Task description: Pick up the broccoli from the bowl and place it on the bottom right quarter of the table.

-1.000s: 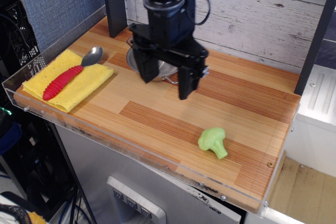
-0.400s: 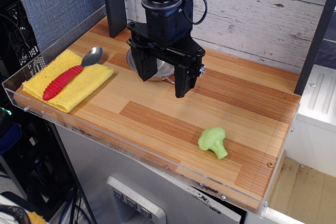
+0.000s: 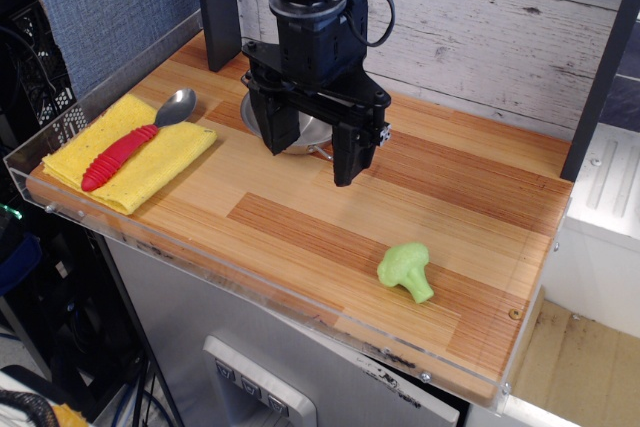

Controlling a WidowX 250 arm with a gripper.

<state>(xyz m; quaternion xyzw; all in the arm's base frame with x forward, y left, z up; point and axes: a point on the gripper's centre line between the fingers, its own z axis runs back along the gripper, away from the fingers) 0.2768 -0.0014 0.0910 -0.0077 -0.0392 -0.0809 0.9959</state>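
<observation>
Lying well clear of the parted jaws, broccoli [image 3: 405,270] rests on table [image 3: 300,212].

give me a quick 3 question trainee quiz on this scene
1. True or false: the broccoli lies in the bowl.
2. What does the spoon rest on? A) bare table B) yellow cloth C) bowl
3. Fill in: the gripper is ____ and holds nothing.

Key:
1. False: it lies on the table's front right part.
2. B
3. open
</observation>
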